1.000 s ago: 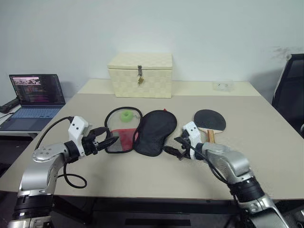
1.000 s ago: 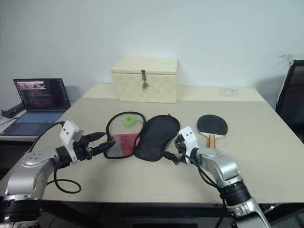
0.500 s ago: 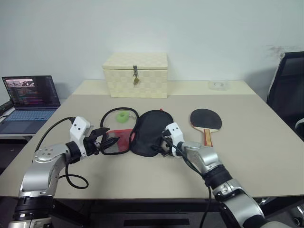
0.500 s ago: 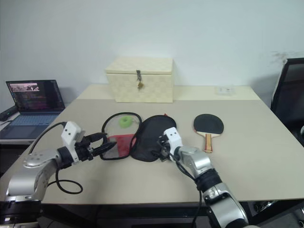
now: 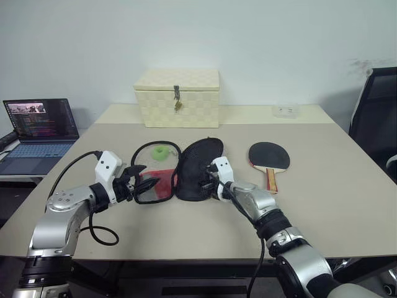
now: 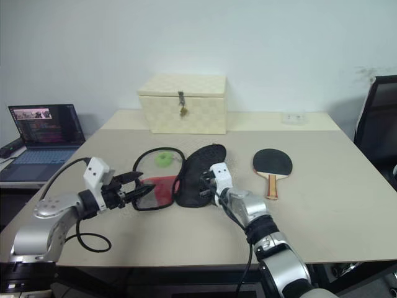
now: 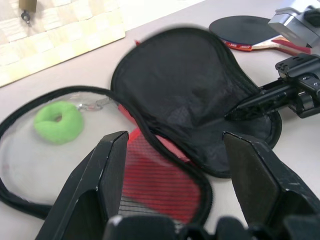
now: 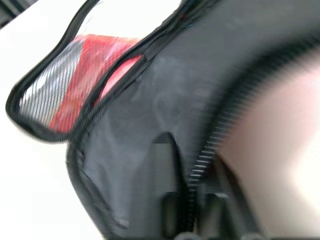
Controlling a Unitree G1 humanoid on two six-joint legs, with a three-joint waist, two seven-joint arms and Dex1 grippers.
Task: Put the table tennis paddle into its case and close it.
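Lying unzipped, case (image 5: 197, 169) flap pinched by right gripper (image 5: 209, 180); left gripper (image 5: 138, 181) fingers apart. Paddle (image 5: 268, 158) beside case, not yet inserted.

Two arms, both extended over the near half of the table.

Left arm: reached in from the near left corner, forearm roughly level, left gripper (image 5: 140, 181) pointing inward toward the table's middle with its black fingers (image 7: 112, 165) spread apart and nothing between them. Right arm: bent across from the near right side, wrist angled slightly downward and to the left, right gripper (image 5: 203, 184) pinched closed on the near edge of the case (image 5: 197, 169), lifting that flap.
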